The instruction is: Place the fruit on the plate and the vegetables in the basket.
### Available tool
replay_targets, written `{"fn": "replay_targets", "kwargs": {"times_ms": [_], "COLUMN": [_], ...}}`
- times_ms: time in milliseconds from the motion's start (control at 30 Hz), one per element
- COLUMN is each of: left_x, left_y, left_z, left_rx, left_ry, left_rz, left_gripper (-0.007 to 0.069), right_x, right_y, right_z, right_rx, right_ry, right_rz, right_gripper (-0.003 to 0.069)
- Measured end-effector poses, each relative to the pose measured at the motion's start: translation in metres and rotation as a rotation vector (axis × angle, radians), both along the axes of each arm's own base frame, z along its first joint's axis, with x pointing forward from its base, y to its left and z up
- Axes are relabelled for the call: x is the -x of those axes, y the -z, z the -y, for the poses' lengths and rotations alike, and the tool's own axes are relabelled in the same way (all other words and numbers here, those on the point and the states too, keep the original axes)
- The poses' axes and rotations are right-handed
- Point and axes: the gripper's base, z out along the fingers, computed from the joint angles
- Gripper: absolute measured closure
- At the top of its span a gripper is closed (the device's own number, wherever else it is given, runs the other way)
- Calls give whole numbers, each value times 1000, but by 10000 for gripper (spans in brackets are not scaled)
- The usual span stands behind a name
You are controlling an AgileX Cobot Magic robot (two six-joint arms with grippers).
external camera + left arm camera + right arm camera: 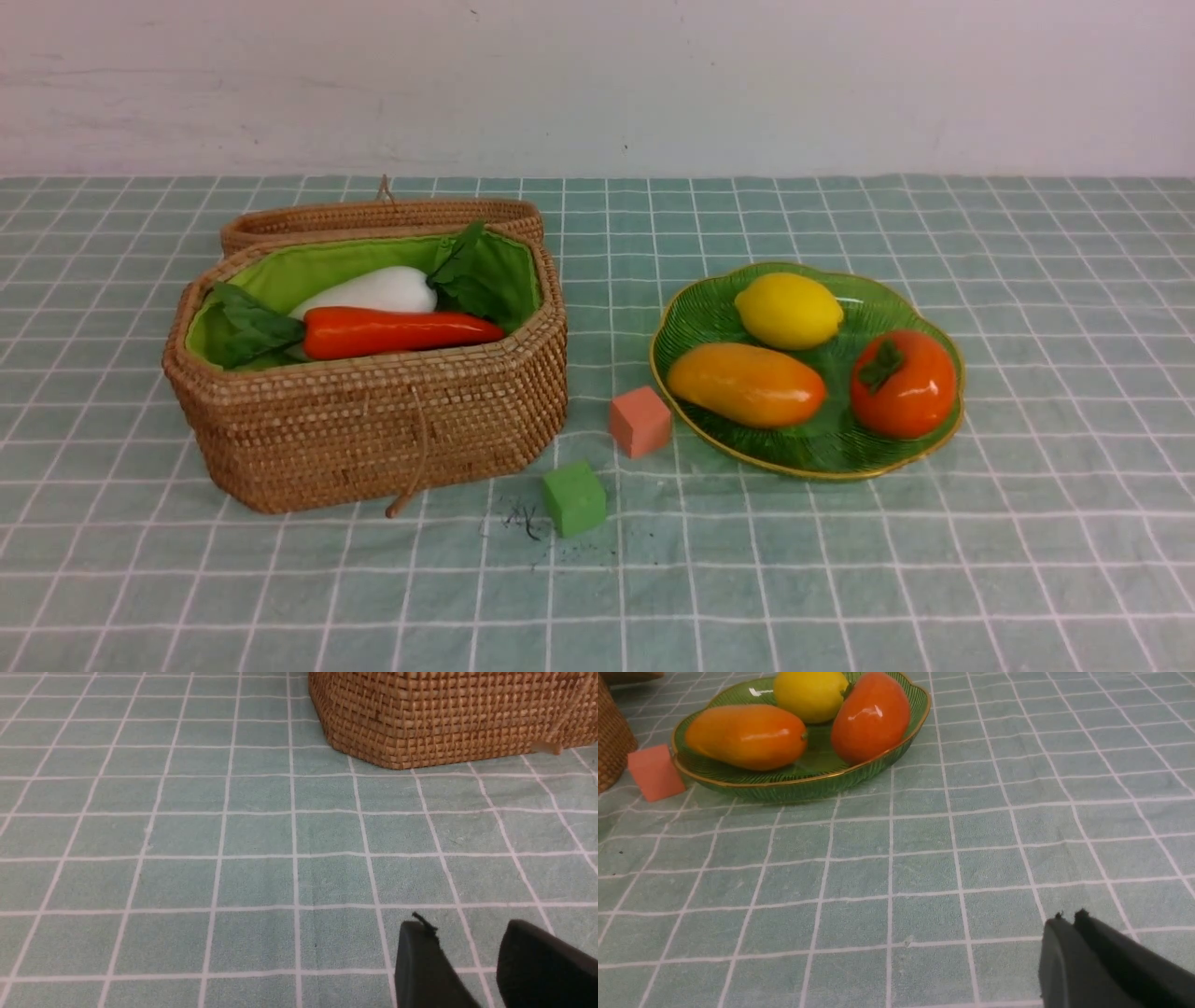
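Visible item count: basket (373,429), 1; plate (840,462), 1; radish (369,291), 1; carrot (397,333), 1; lemon (789,311), 1; mango (745,385), 1; persimmon (903,385), 1; cubes (640,422), 2 (salmon, 1; green, 1).
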Motion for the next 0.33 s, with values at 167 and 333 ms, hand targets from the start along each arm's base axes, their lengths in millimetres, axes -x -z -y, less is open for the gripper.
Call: {"fn": "replay_targets", "kwargs": {"times_ms": [167, 333], "left_x": [0, 0], "left_y": [0, 0], "left_z": [-1, -1], "left_rx": [-1, -2], "left_ry": [-14, -14], "left_rz": [0, 0], "left_gripper": [386, 386], "right_x": [0, 0], "right_y": [0, 0], "right_z": [0, 0], "right_rx": [1, 1], "right_ry": [0, 0], "right_rz": [0, 0], "right_gripper": [629, 624]}}
